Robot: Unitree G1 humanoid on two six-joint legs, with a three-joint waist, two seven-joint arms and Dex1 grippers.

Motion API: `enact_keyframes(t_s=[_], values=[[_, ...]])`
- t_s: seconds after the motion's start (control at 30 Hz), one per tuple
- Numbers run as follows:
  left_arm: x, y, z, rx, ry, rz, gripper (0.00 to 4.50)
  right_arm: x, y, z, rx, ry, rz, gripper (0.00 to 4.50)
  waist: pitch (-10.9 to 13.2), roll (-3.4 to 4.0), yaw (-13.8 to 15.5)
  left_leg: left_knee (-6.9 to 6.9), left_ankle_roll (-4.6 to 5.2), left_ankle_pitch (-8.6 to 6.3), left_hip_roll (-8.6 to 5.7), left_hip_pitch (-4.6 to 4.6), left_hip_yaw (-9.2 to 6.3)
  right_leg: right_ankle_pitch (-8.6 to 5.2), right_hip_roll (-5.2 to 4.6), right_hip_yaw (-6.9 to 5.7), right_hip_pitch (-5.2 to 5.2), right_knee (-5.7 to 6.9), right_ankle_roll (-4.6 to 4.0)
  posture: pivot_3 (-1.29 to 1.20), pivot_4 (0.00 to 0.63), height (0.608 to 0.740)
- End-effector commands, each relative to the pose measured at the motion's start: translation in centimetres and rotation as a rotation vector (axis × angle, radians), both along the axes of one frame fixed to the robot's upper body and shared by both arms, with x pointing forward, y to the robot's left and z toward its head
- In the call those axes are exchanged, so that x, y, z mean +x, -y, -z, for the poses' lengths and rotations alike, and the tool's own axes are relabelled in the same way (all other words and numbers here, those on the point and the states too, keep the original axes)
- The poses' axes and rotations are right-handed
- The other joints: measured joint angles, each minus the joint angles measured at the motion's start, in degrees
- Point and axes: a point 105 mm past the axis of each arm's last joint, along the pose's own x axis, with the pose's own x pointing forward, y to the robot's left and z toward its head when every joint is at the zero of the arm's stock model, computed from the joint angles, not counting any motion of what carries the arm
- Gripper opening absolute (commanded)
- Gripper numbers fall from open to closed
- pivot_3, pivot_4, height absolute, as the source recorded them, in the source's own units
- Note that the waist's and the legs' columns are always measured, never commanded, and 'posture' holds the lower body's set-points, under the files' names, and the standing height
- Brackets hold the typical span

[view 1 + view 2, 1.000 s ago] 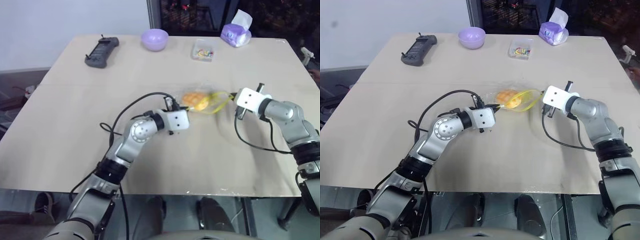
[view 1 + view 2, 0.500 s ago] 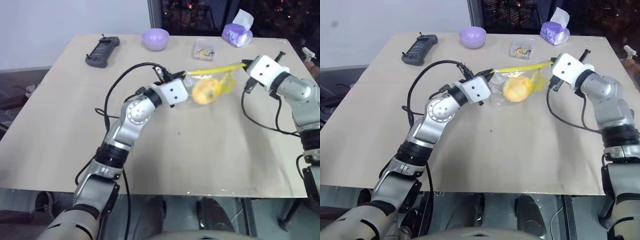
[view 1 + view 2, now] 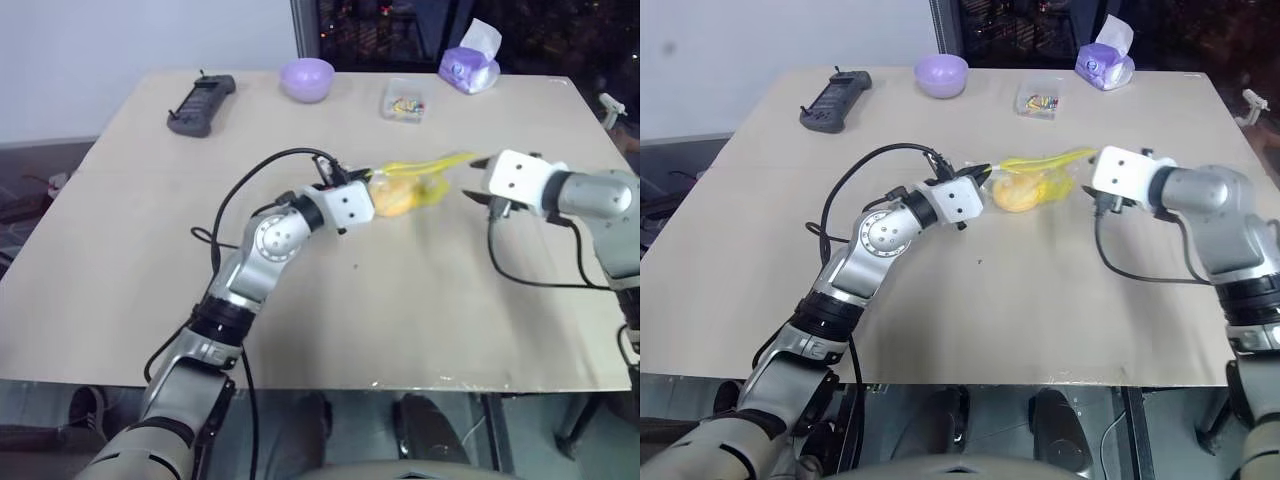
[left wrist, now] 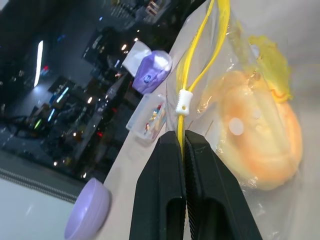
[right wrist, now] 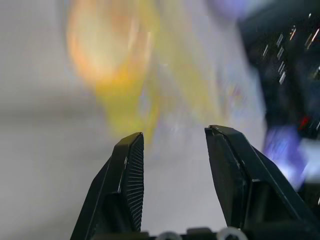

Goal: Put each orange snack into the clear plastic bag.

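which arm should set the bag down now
Left. The left gripper is shut on the bag at its yellow zip strip, with the snack inside. The right gripper is open, holding nothing, apart from the bag, so only the left can lower it.

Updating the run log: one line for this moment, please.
left claw: shut on clear plastic bag zip strip | right claw: open, off bag | orange snack: inside bag

Overall light: even and bright on the table [image 3: 150, 250], soft faint shadows.
Behind the table: dark, dotted with small lights.
Head views: sharp around the table's middle.
Left wrist view: clear plastic bag [image 4: 260, 75] crisp, small glints on it.
Right wrist view: everything beyond the fingers [image 5: 127, 185] smeared with blur.
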Motion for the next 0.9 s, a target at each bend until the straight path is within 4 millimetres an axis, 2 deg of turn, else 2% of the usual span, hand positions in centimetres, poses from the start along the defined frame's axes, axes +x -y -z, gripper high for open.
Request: enact_keyframes(t_s=[0.03, 0.23, 0.43, 0.9], values=[[-0.9, 0.8, -1.6, 0.007, 0.08, 0.046, 0.0, -0.7, -3.4, -1.5, 0.021, 0.087, -0.108, 2.12, 0.0, 0.0, 0.1, 0.0, -0.01, 0.01, 0.0, -0.01, -0.01, 0.0, -0.01, -0.01, 0.0, -0.02, 0.0, 0.0, 0.15, 0.74], [-1.0, 0.8, -1.9, 0.014, 0.094, 0.05, 0.0, -0.7, -7.3, -0.8, -0.012, 0.121, -0.223, 2.12, 0.0, 0.0, 0.2, 0.01, -0.18, 0.1, -0.05, -0.04, -0.04, 0.0, -0.05, -0.05, 0.0, -0.03, 0.0, 0.0, 0.15, 0.74], [-1.2, 0.7, -2.1, 0.034, 0.1, 0.047, 0.0, -0.3, -8.8, -1.2, -0.032, 0.191, -0.27, 2.12, 0.0, 0.0, 0.1, 0.01, -0.19, 0.11, -0.04, -0.03, -0.06, 0.0, -0.03, -0.07, 0.0, -0.02, 0.0, 0.0, 0.15, 0.74], [-1.1, 0.6, -1.7, 0.04, 0.085, 0.031, 0.0, -0.4, -9.5, -1.6, -0.042, 0.233, -0.313, 2.12, 0.0, 0.0, 0.0, 0.0, -0.19, 0.11, -0.04, -0.02, -0.05, 0.0, -0.03, -0.06, -0.01, 0.0, 0.0, 0.0, 0.15, 0.74]])
